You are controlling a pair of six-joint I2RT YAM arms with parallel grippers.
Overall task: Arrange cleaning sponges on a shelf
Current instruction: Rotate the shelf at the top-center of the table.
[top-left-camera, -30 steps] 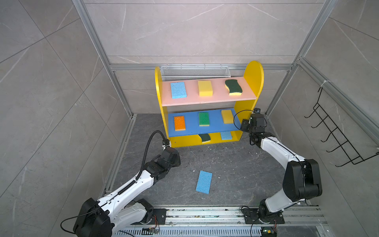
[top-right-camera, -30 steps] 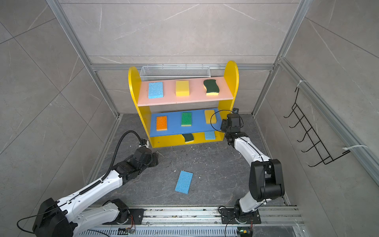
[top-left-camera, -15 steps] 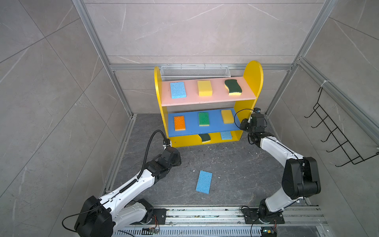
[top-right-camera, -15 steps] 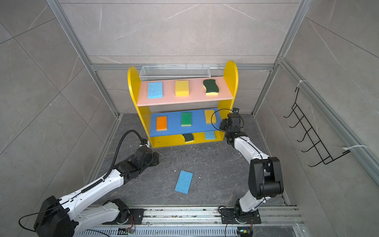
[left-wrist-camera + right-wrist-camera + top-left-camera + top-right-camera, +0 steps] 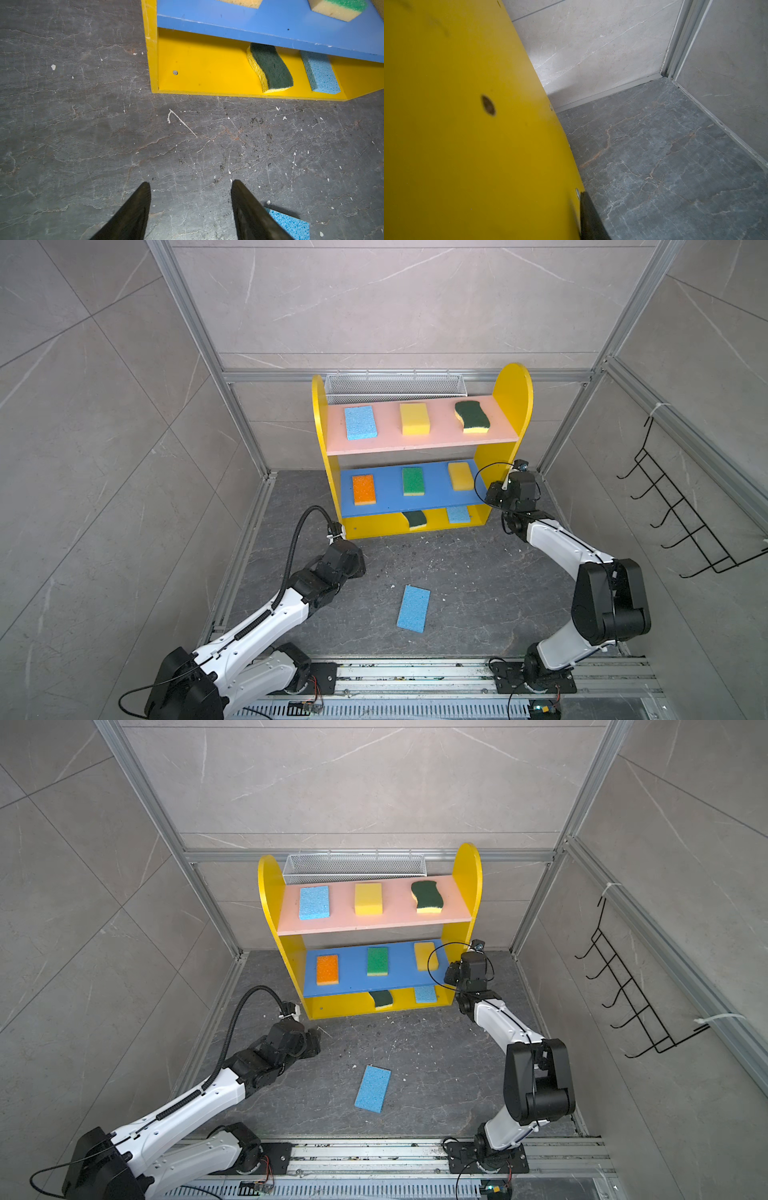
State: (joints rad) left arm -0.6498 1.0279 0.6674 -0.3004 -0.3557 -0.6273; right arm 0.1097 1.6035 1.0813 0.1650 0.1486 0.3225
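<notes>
The right claw (image 5: 490,497) has just been narrowed at the right side panel (image 5: 467,145) of the shelf (image 5: 513,406). In the right wrist view one finger (image 5: 586,209) is being pressed along the panel's outer face. The other finger is hidden behind the panel, so a clamp on the panel is being judged rather than seen. Between the pictures the shelf is being shifted slightly to the left. The shelf is still judged as being steadied, not loaded.

The left claw (image 5: 190,182) is being held moderately wide and empty, low over the floor (image 5: 478,572) before the shelf's left front corner.

Eight sponges are being carried by the shelf: three on the pink board (image 5: 415,443), three on the blue board (image 5: 390,497) and two on the yellow base (image 5: 197,70), whose left part is bare. The ninth, a blue sponge (image 5: 413,608), is lying flat on the floor, well apart from the shelf and near the left claw.

The floor is dark grey stone pattern, strewn with pale crumbs. The cell is being enclosed by pale tiled walls (image 5: 374,302) and aluminium framing. A mesh basket (image 5: 395,385) is mounted behind the shelf, and a hook rack (image 5: 685,526) is hanging on the right wall.
</notes>
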